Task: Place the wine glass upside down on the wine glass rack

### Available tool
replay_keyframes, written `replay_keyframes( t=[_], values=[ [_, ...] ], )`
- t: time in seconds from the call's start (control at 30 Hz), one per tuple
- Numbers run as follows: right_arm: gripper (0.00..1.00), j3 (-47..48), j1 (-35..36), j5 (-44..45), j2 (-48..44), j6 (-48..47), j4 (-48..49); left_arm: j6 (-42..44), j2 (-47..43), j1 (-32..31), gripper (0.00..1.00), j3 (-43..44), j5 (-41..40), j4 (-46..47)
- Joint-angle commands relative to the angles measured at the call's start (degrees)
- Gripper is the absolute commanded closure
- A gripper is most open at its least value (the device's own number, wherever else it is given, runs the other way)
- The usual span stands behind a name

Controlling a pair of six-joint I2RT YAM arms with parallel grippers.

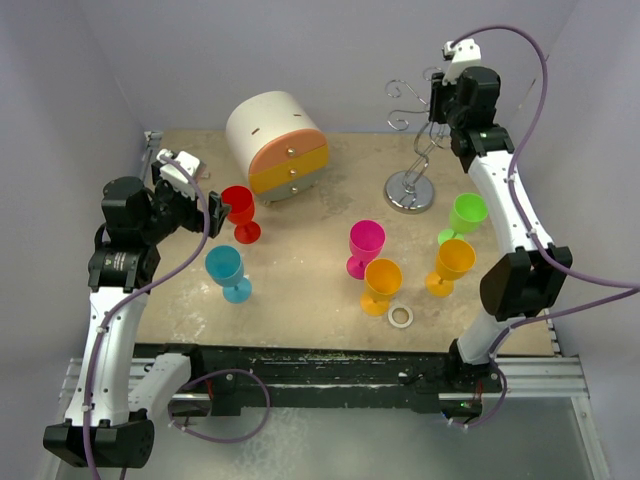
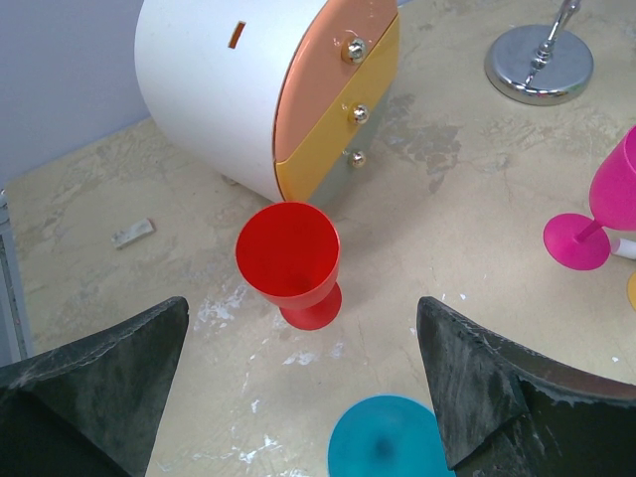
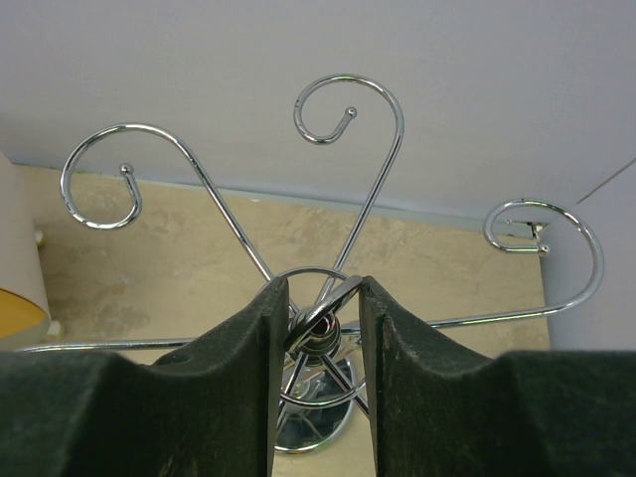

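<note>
Right wrist view: my right claw [image 3: 316, 298] sits at the crown of the wine glass rack [image 3: 314, 331]. Its jaws stand narrow on either side of the hub where the curled arms meet, in the lower middle of the frame. I cannot tell whether they truly pinch the hub or only flank it. I judge I am there to steady the rack, so it will not tip when a glass goes onto an arm.

In the top external view the rack stands on its chrome base at the upper right, every curl bare.

My left claw [image 2: 303, 308] is spread wide and holds nothing. It hangs over the red wine glass [image 2: 288, 253], which stands upright on the desk [image 2: 477, 209] at the centre of the left wrist view, just below the round drawer box [image 2: 209, 79]. That aim suggests red is my pick, though a teal glass [image 2: 383, 442] stands close at the bottom edge. Whichever glass I take is not yet inverted.
</note>
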Motion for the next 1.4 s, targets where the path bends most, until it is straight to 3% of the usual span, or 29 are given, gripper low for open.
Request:
replay_keyframes(
  t=[0.0, 0.4, 1.37],
  values=[
    [0.67, 4.38, 0.42, 1.01, 0.13, 0.38, 2.00, 1.33, -0.48, 0.49, 0.01, 1.41, 0.96, 1.44],
    [1.00, 6.38, 1.56, -1.27, -0.38, 1.89, -0.04, 1.27, -0.63, 0.58, 0.01, 1.31, 1.29, 1.29],
    [1.00, 8.83, 2.35, -22.47, -3.75, 11.55, -3.12, 0.87, 0.31, 0.93, 0.01, 1.31, 2.10, 1.46]
  ],
)
